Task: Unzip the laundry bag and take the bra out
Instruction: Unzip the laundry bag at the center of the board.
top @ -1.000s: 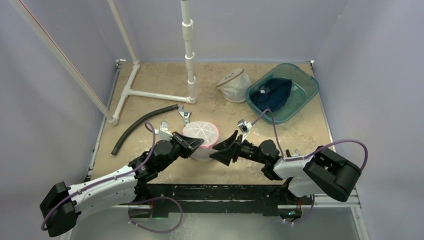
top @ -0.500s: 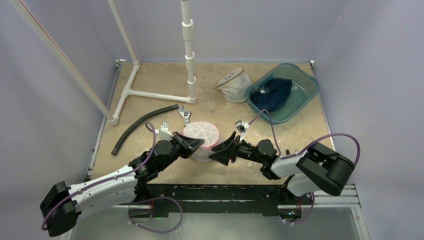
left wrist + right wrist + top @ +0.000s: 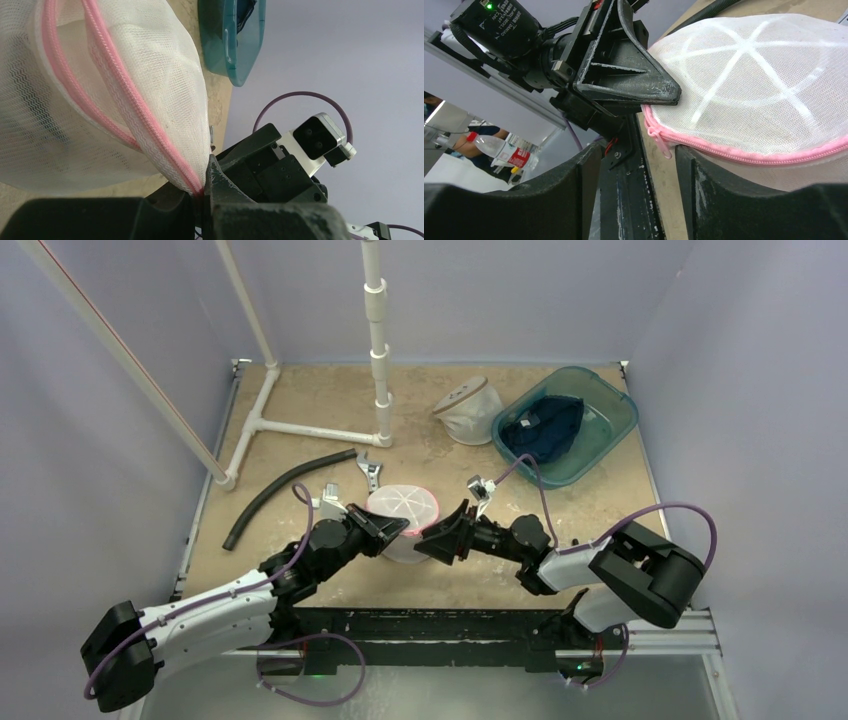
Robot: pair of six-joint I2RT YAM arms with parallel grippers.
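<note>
The right gripper [image 3: 438, 540] has edged left, up to the bag [image 3: 403, 502], and its jaws stand apart on either side of the pink zip pull [image 3: 660, 142] without gripping it. The left gripper [image 3: 393, 528] is clamped on the bag's near-left edge at the zip seam. The bag sits near the middle of the table [image 3: 320, 410], between both grippers, and the bra cannot be made out through the mesh.

Top camera looks down on my bench [image 3: 320, 400]; both wrist cameras, close in, share the laundry bag [image 3: 749, 90].
</note>
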